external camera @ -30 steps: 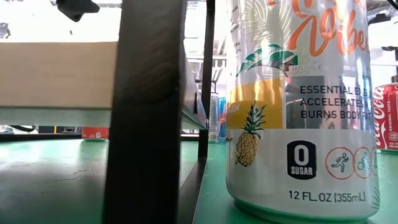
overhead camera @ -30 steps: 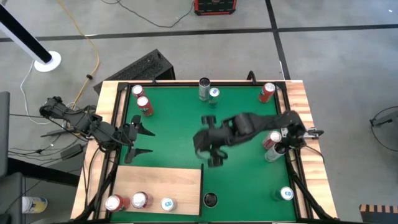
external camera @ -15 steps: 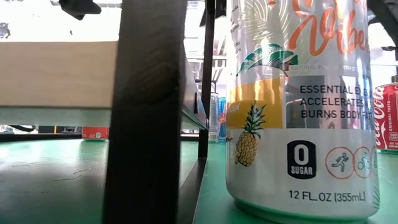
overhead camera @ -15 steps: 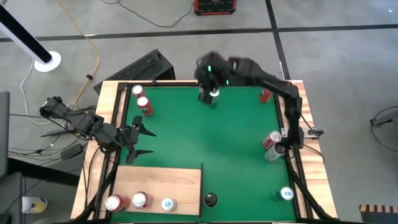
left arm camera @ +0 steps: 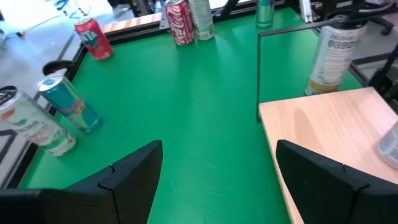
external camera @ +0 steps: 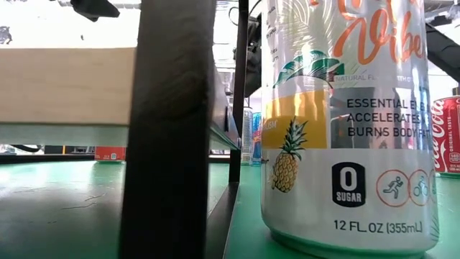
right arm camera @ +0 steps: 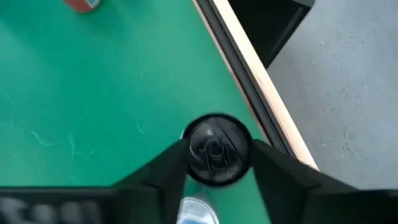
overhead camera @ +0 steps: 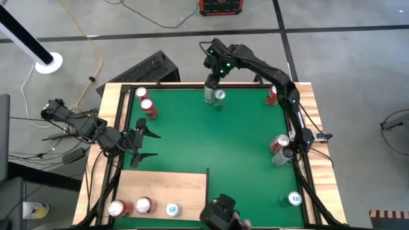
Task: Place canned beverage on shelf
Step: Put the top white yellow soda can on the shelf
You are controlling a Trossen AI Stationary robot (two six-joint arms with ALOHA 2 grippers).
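Two cans stand side by side at the mat's far edge: a grey one with a dark top and one with a blue-white top. My right gripper hangs over the grey can, pointing steeply down and open. In the right wrist view its fingers flank the dark can top. The shelf, a pale wooden board on a black frame, fills the near left corner and bears three cans. My left gripper waits open at the mat's left edge, just beyond the shelf. My right gripper comes from above with one finger on each side of the grey can's top rim. I cannot tell whether the fingers touch it. The can stands upright on the mat.
Two red cans stand far left, one red can far right. Two cans stand at the right edge and a teal one near right. A tall pineapple-print can stands by the shelf's corner, with a dark shape over it.
My right gripper has swung from the middle of the mat to the far edge and come down over the two cans there. A dark shape has come in at the near edge beside the shelf.
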